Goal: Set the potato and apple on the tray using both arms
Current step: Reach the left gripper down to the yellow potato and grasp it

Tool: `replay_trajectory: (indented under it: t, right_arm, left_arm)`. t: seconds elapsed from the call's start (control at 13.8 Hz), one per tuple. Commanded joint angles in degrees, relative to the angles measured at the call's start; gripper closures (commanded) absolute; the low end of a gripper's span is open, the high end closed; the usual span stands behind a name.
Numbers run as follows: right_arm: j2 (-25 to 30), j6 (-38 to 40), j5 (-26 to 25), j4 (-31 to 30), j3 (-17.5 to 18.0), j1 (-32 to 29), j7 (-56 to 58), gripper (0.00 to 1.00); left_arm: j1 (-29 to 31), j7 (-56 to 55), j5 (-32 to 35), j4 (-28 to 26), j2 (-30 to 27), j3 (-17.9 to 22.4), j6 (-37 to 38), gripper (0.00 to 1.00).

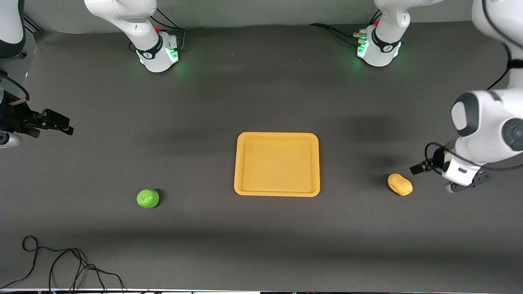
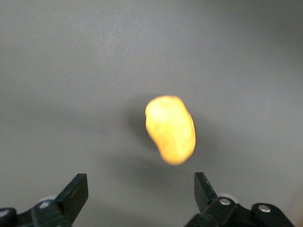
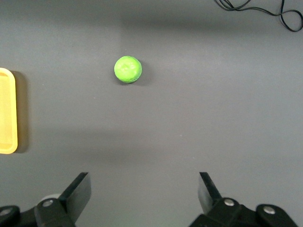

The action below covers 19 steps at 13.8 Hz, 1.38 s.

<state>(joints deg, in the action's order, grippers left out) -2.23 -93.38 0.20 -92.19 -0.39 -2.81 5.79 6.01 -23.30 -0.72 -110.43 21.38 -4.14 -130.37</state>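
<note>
A dark grey cloth-covered counter (image 1: 261, 102) is seen, with a pale wall strip along the robots' edge. The tray (image 1: 277, 163) lies bare at mid-counter. The apple (image 1: 147, 198) rests toward the right arm's end, the potato (image 1: 400, 184) toward the left arm's end. The left tool (image 2: 139, 194) is held spread wide over the potato (image 2: 170, 129); the right tool (image 3: 142, 191) is likewise spread, up at the counter's end, well apart from the apple (image 3: 128, 69). A black cable (image 1: 61, 261) is coiled at the counter's nearest edge.

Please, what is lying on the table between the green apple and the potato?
The tray lies between the apple and the potato, with nothing in it. The front view shows this; otherwise only bare table separates them.
</note>
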Motion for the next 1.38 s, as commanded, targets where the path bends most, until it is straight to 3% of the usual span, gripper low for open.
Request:
replay_trajectory:
  t: [0.0, 0.14, 0.36, 0.51, 0.65, 0.72, 0.8, 0.87, 0.94, 1.16, 1.3]
  right_arm:
    - [0.4, 0.6, -0.9, 0.0, 0.0, 0.1, 2.1, 0.0]
    - [0.4, 0.7, -0.9, 0.0, 0.0, 0.1, 2.2, 0.0]
    - [0.4, 0.7, -0.9, 0.0, 0.0, 0.1, 2.1, 0.0]
    - [0.4, 0.7, -0.9, 0.1, 0.0, 0.1, 2.1, 0.0]
    - [0.3, 0.7, -0.9, 0.0, 0.0, 0.1, 2.1, 0.0]
    - [0.3, 0.7, -0.8, 0.0, 0.0, 0.1, 2.1, 0.0]
    - [0.2, 0.7, -0.8, 0.0, 0.0, 0.1, 2.1, 0.0]
    - [0.2, 0.6, -0.8, 0.0, 0.0, 0.1, 2.1, 0.0]
    - [0.0, 0.4, -0.8, 0.0, 0.0, 0.2, 2.1, 0.0]
    - [-0.2, 0.2, -0.6, 0.0, 0.3, 0.3, 1.3, 0.0]
    - [-1.3, 0.0, -0.1, 0.6, 0.4, 1.2, 1.2, 0.0]
  left_arm:
    - [-1.5, -7.5, 0.8, 1.8, 6.0, -0.3, -3.9, 0.0]
    - [-1.0, -6.8, 2.0, 2.4, 8.2, -0.3, -4.8, 0.06]
    - [-1.7, -8.4, 1.2, 4.8, 10.8, -0.3, -5.9, 0.07]
    - [-1.8, -9.0, 2.1, 4.7, 12.5, -0.3, -9.1, 0.23]
    - [-2.4, -9.0, 3.6, 4.7, 14.1, -0.3, -10.9, 0.26]
    - [-2.6, -9.0, 4.1, 4.6, 14.4, -0.3, -11.3, 0.39]
    - [-2.5, -9.0, 4.1, 4.7, 14.0, -0.3, -10.6, 0.74]
    - [-2.5, -8.5, 4.1, 5.2, 13.6, -0.3, -9.6, 0.92]
    - [-2.6, -8.3, 4.6, 6.0, 12.6, -0.3, -5.9, 1.0]
    - [-6.2, -7.2, 5.7, 14.3, 10.5, -1.2, 12.6, 1.0]
    - [-10.6, -7.4, 5.1, 18.7, 9.3, -1.4, 18.2, 1.0]
